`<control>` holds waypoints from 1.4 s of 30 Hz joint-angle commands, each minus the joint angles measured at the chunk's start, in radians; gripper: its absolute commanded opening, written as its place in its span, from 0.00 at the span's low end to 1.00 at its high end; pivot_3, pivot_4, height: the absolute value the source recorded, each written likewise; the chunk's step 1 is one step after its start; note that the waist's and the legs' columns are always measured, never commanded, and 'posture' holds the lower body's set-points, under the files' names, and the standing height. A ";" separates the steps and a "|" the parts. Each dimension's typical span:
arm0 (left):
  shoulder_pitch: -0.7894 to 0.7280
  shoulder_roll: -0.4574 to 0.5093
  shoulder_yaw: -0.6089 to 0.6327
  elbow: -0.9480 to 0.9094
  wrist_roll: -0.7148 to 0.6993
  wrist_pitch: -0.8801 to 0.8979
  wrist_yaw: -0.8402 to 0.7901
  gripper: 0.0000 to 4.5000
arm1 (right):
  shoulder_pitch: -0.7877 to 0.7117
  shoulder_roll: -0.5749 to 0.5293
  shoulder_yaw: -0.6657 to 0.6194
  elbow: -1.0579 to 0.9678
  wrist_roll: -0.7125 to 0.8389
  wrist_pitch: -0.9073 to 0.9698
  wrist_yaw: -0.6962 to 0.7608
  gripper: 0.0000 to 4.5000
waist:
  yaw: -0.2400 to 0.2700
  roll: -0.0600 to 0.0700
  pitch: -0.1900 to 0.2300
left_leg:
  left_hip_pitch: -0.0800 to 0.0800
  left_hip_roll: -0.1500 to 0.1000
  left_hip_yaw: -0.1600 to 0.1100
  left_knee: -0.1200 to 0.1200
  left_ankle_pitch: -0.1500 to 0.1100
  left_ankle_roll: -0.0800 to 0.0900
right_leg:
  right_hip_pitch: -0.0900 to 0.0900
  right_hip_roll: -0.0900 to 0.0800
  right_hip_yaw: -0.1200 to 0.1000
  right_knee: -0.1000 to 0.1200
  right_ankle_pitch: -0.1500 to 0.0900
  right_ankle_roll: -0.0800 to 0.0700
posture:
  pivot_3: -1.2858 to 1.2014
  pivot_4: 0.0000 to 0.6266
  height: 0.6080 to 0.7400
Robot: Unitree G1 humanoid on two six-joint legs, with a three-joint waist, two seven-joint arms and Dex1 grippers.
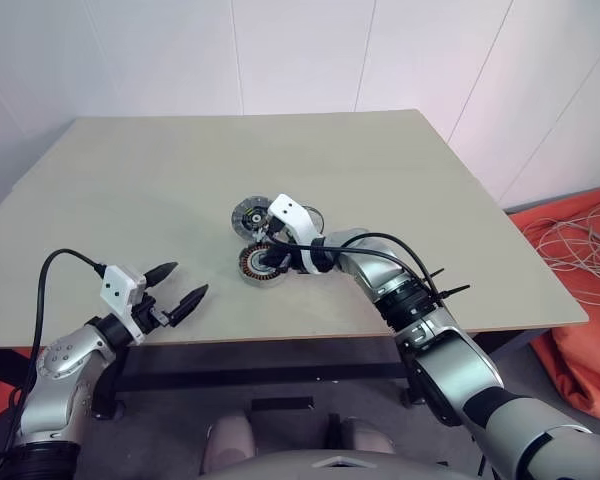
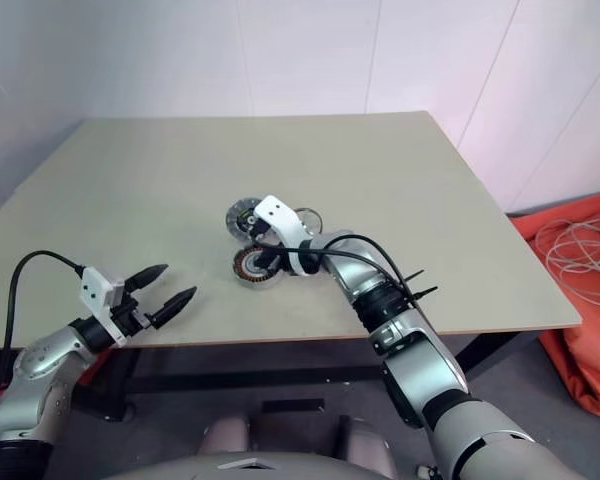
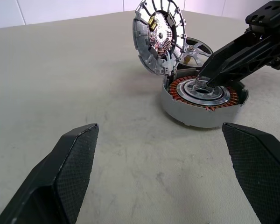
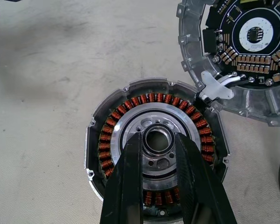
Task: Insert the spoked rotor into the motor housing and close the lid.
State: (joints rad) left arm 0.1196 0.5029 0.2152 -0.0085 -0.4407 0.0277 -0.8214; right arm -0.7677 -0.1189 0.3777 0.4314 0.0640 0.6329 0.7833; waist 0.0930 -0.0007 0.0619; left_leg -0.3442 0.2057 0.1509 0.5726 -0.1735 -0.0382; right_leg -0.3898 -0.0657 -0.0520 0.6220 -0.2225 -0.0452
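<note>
The motor housing [image 1: 252, 270], a grey cup with copper coils, sits at the middle of the table. My right gripper [image 4: 157, 140] reaches down into its centre, and its fingers are shut on a small dark ring [image 4: 157, 133] at the silvery hub. The lid [image 3: 158, 37] stands tilted at the housing's far edge with its circuit-board side showing, and white wires [image 4: 219, 86] join it to the housing. The spoked rotor [image 3: 196, 46] lies just behind them, partly hidden. My left gripper [image 1: 185, 282] hovers open near the table's front left edge, with nothing between its fingers.
The beige table [image 1: 130, 180] has bare surface on every side of the parts. Off its right edge, orange fabric [image 1: 580, 350] with a tangle of white cable [image 1: 575, 245] lies on the floor. A white wall stands behind the far edge.
</note>
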 commanded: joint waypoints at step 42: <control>-0.024 0.005 0.013 -0.026 0.005 -0.014 0.006 1.00 | -0.022 0.014 -0.022 0.030 -0.014 -0.025 0.002 0.15 | 0.000 0.000 0.000 | 0.000 0.000 0.000 0.000 0.000 0.000 | 0.000 0.000 0.000 0.000 0.000 0.000 | 0.52 0.00 1.00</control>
State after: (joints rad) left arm 0.1138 0.5027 0.2149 -0.0084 -0.4365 0.0274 -0.8200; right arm -0.7699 -0.1052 0.3743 0.4635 0.0474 0.6122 0.7831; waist 0.0931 -0.0007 0.0619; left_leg -0.3442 0.2057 0.1510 0.5726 -0.1735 -0.0382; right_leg -0.3900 -0.0657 -0.0520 0.6222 -0.2225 -0.0453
